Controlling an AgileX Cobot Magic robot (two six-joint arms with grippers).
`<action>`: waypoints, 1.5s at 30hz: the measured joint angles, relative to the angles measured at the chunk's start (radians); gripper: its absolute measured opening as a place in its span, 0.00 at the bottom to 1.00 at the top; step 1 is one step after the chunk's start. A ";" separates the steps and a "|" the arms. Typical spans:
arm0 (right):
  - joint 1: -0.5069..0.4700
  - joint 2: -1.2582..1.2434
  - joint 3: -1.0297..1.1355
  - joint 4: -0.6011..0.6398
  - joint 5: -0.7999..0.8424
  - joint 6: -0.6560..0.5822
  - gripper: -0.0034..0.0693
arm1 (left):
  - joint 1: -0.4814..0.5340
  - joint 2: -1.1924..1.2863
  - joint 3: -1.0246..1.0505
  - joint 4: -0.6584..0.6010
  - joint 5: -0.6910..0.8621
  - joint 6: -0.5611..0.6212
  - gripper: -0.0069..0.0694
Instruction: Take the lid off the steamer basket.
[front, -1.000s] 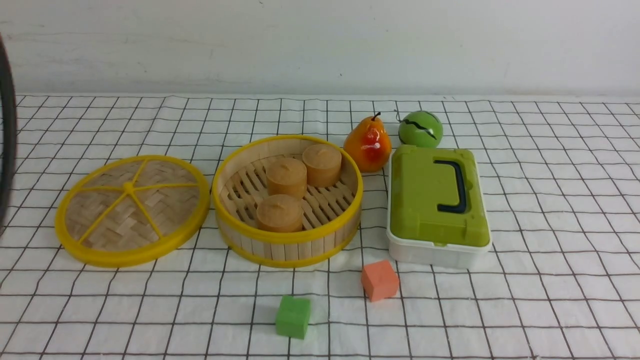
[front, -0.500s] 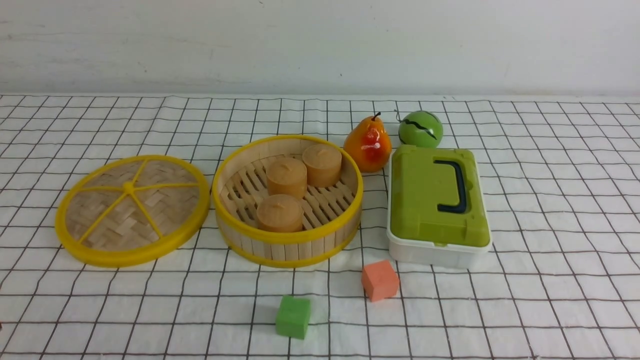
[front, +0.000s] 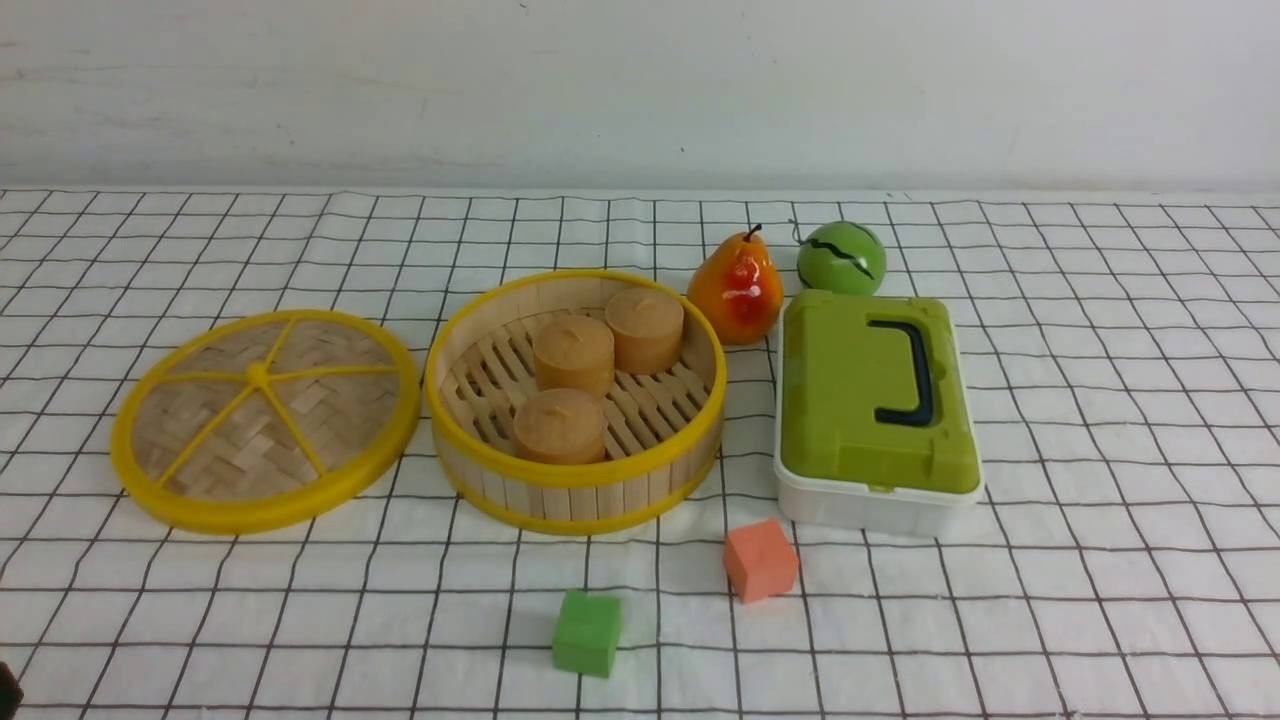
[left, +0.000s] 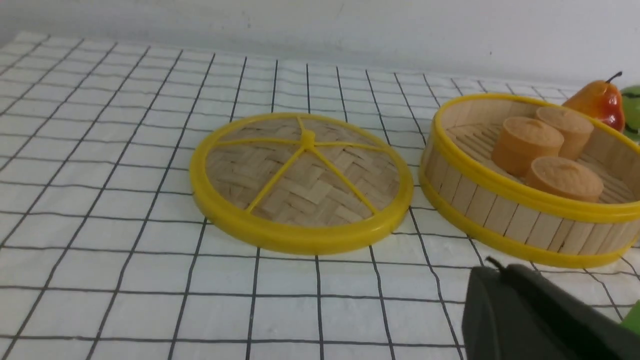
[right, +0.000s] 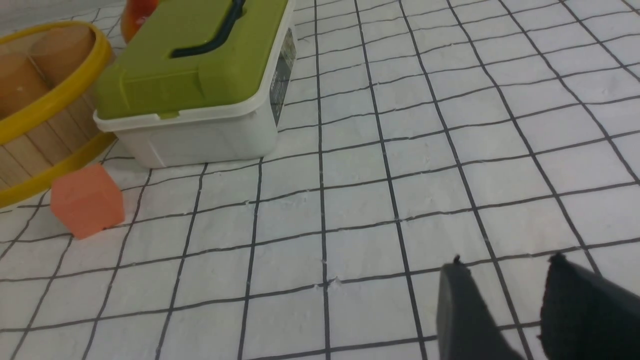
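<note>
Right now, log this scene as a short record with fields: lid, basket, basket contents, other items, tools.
lid: steamer lid off, lying flat on the checked cloth, left of the basket, apart from it
basket: steamer basket open, upright
contents: three tan round cakes
other items: pear, green ball, green-lidded white box, orange cube, green cube
left tool: holds nothing, closed
right tool: open, empty, over bare cloth
task state: lid already removed

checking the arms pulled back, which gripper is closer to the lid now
Left. The left gripper sits just in front of the lid, which is in the middle of its wrist view. The right gripper is over bare cloth beyond the green-lidded box, on the far side from the lid.
</note>
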 joint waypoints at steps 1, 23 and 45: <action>0.000 0.000 0.000 0.000 0.000 0.000 0.38 | 0.000 -0.041 0.031 0.001 0.012 0.000 0.07; 0.000 0.000 0.000 0.000 0.000 0.000 0.38 | 0.008 -0.057 0.045 -0.083 0.217 0.096 0.07; 0.000 0.000 0.000 0.000 0.000 0.000 0.38 | 0.008 -0.057 0.045 -0.084 0.217 0.098 0.08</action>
